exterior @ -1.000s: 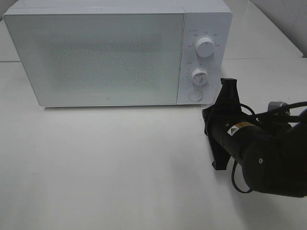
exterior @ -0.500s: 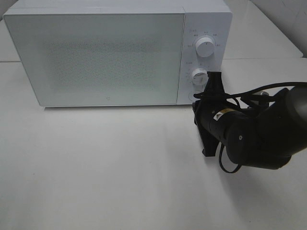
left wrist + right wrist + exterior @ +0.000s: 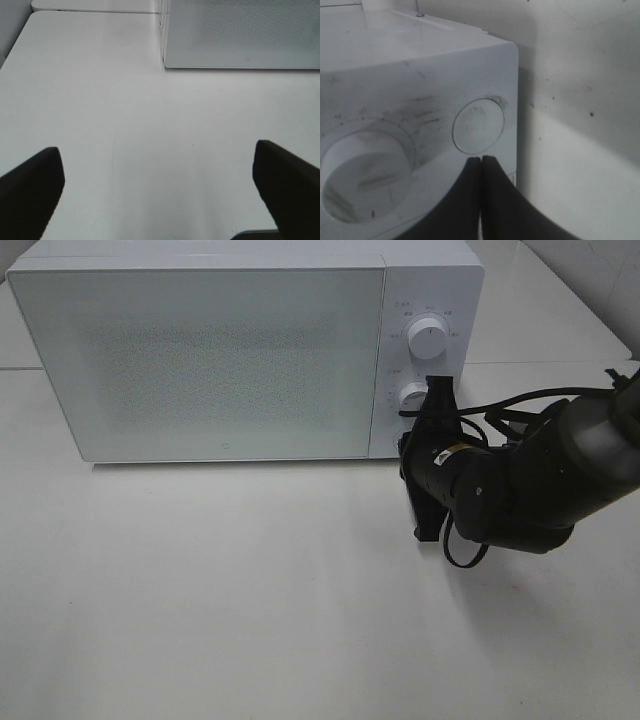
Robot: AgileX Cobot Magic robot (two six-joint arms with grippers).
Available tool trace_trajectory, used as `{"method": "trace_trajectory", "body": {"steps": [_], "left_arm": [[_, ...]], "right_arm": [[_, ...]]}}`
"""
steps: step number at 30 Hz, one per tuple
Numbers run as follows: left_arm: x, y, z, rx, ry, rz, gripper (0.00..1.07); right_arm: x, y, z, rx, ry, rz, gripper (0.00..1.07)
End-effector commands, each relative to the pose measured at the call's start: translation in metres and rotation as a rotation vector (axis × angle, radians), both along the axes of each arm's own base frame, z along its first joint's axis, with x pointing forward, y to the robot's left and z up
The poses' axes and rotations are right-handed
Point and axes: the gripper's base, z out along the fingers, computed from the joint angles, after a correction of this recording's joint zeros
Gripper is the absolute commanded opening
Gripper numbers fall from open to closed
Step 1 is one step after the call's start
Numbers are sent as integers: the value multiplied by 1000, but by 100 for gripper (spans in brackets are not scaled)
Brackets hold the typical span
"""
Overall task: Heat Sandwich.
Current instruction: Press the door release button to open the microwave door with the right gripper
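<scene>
The sandwich is out of view. The white microwave stands at the back of the table with its door closed. My right gripper is shut and empty. It is right at the lower part of the microwave's control panel. In the right wrist view its closed fingertips sit just below the round button, beside the lower dial. I cannot tell if they touch the panel. My left gripper is open and empty above the bare table, well in front of the microwave's corner. It does not show in the exterior view.
The control panel has an upper dial and a lower dial. The right arm with its cables lies across the table at the right. The white table stretches in front of the microwave.
The right gripper has moved left and toward the microwave, from beside the panel to right in front of its round button, which it now covers in the exterior view.
</scene>
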Motion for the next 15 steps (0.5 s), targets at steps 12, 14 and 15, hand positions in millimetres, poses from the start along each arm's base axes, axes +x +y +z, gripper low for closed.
{"method": "trace_trajectory", "body": {"steps": [12, 14, 15], "left_arm": [[-1, 0, 0, 2, -8, 2, 98], [-1, 0, 0, 2, -8, 2, 98], [-1, 0, 0, 2, -8, 2, 98]], "right_arm": [[23, -3, -7, -29, -3, -31, 0], [23, -4, -7, -30, 0, -33, 0], [23, -4, -8, -31, 4, -33, 0]]}}
